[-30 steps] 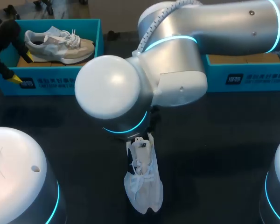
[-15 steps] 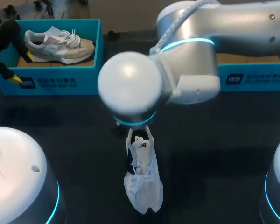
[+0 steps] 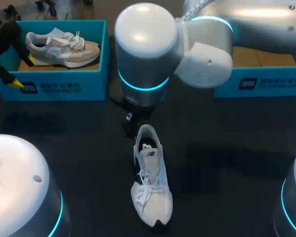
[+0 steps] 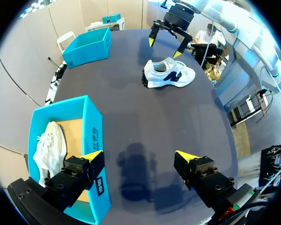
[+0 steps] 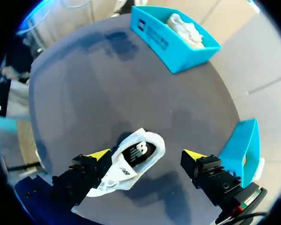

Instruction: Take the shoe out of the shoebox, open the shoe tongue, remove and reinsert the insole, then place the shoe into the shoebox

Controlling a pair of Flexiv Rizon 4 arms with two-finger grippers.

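- Two end effectors are spread wide and hold nothing: the left end effector (image 4: 139,156) hangs at 10 o'clock of the dark table (image 3: 227,148), the right end effector (image 5: 147,153) near its middle.
- One white lace-up sports shoe (image 3: 150,190) stands upright on the table toward 6 o'clock, with its toe to 6 o'clock and its heel opening just under the right end effector.
- One turquoise cardboard shoebox (image 3: 64,89) at 10 o'clock holds a grey-and-white sports shoe (image 3: 61,48).
- One second turquoise box (image 3: 259,81) lies at 2 o'clock.

Robotics lab: left arm (image 3: 19,182), right arm (image 3: 148,44), dark table (image 3: 227,163), teal shoebox (image 3: 96,88).
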